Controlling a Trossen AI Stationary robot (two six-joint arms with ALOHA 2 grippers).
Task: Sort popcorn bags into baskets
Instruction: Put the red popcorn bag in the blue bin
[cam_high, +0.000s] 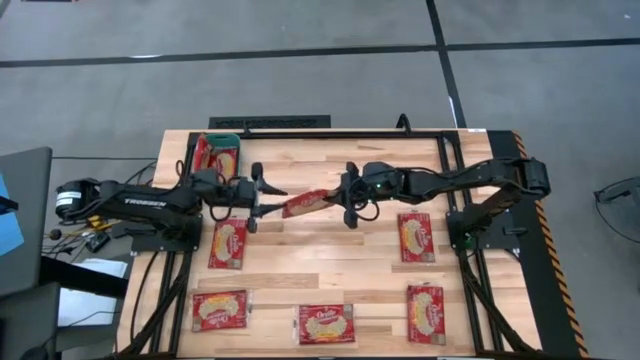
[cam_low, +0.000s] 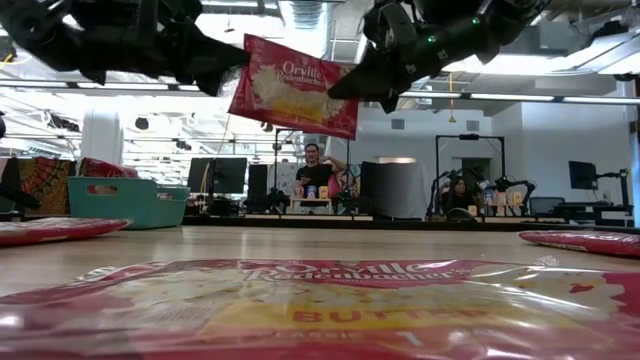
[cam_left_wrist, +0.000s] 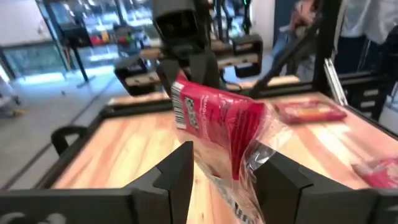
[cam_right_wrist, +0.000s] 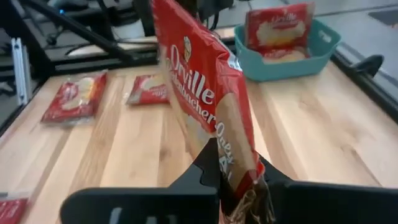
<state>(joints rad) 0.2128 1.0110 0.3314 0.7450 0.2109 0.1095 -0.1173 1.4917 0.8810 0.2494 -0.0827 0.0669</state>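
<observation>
One red popcorn bag (cam_high: 308, 202) hangs in the air above the table's middle, between both grippers. My left gripper (cam_high: 262, 197) is part open around its left end, my right gripper (cam_high: 347, 196) shut on its right end. In the low view the popcorn bag (cam_low: 295, 85) is high above the wood. The teal basket (cam_high: 218, 150) stands at the far left corner with red packets inside; it also shows as the basket (cam_right_wrist: 287, 45) in the right wrist view. Several more packets lie flat on the table, such as the packet (cam_high: 228, 243) and the packet (cam_high: 416, 237). My left gripper has the bag's left end (cam_left_wrist: 231, 163) between its two open fingers, coming level from the table's left. The clear wrap (cam_left_wrist: 260, 144) bunches against one finger. My right gripper pinches the opposite end (cam_right_wrist: 239, 177) between its fingers, level from the table's right. The bag is lifted clear, on edge and slanted between the two.
Three packets lie along the near edge: the packet (cam_high: 219, 309), the packet (cam_high: 326, 324) and the packet (cam_high: 425, 312). A black frame (cam_high: 330, 132) runs along the far edge. People (cam_low: 315, 165) stand in the room beyond the table.
</observation>
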